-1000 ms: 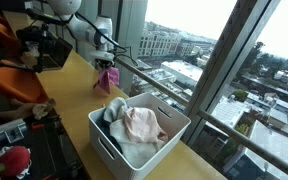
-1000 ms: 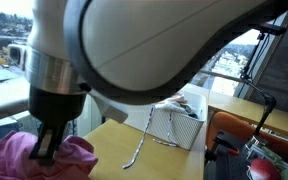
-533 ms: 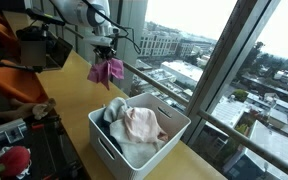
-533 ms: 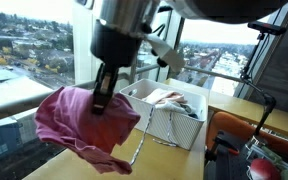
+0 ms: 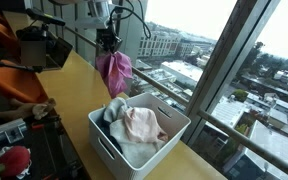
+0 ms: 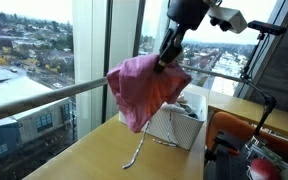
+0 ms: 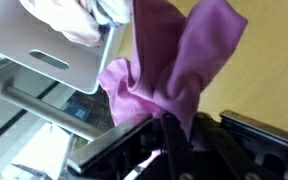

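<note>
Pincer [image 5: 108, 44] clamps pink cloth [image 5: 115, 72], clear of white basket [image 5: 109, 150] rim.

Tool [image 5: 109, 44] raised. A second ago it stood low over the worktop [image 5: 74, 88] towards its far end, with the magenta cloth [image 5: 115, 72] bunched close to the surface. It is now high, and the cloth hangs free below it, clear of the worktop.

The tool has also shifted along the window-side edge towards the white basket [image 5: 104, 146]. The cloth's lower end now hangs near the basket's far corner.

In an exterior view the arm earlier filled the frame, with the cloth at the bottom left corner. The tool [image 6: 165, 62] now sits upper centre, and the cloth [image 6: 144, 88] is spread out and drapes in front of the basket [image 6: 180, 136].
</note>
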`<state>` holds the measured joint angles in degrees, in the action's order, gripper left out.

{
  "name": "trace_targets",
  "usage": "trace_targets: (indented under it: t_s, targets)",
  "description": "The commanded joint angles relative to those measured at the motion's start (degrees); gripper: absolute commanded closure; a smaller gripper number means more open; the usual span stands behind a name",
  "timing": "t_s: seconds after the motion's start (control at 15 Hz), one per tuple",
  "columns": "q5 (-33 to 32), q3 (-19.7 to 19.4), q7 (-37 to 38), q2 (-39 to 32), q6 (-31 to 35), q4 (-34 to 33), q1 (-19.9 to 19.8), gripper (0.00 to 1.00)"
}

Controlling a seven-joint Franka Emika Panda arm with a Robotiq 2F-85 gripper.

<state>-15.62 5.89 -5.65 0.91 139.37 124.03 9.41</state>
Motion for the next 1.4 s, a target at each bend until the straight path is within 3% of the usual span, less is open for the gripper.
trace_targets:
  t_s: [0.0, 0.33, 0.6, 1.33]
  targets:
    - [0.3, -2.6, -3.1, 11.0, -1.3, 8.2, -4.3, 0.98]
    - [0.4, -8.9, -10.8, 16.5, -3.3, 8.7, -10.1, 0.98]
    - [1.3, -12.1, -14.6, 12.6, -3.2, 3.1, -12.1, 0.98]
    - [7.1, -9.5, -15.5, -7.4, -0.5, -7.2, -11.1, 0.98]
